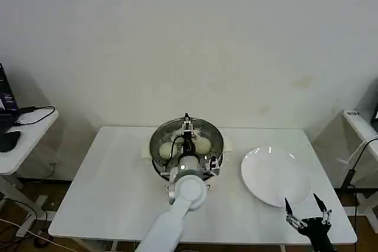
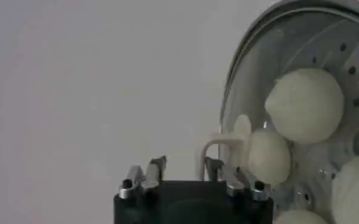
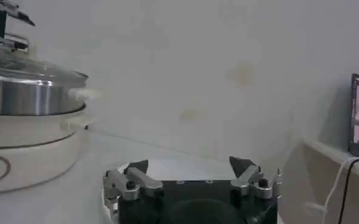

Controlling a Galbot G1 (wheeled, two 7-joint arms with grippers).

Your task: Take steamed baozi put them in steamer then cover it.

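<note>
Now my left gripper (image 1: 186, 123) hangs over the steamer (image 1: 186, 146), which stands mid-bench on its cream base, toward the back edge. From the head view the left arm reaches up from the near edge of the bench (image 1: 118, 187) and crosses the pot. The cover (image 2: 252, 73) sits on the pot; in the left wrist view its steel rim curves past and the baozi (image 2: 304, 105) show through the glass, four pale buns on the perforated tray. In that view my fingers (image 2: 158, 167) stand apart, with the cream handle (image 2: 219, 146) of the cover just beside them, so this gripper is released and holds nothing.

My right gripper (image 1: 306, 209) hovers at the near right corner of the bench, just beside the white plate (image 1: 276, 175), its fingers spread wide and bare. In the right wrist view the steamer (image 3: 30, 122) stands well off to the side, glass cover (image 3: 33, 76) on top.
</note>
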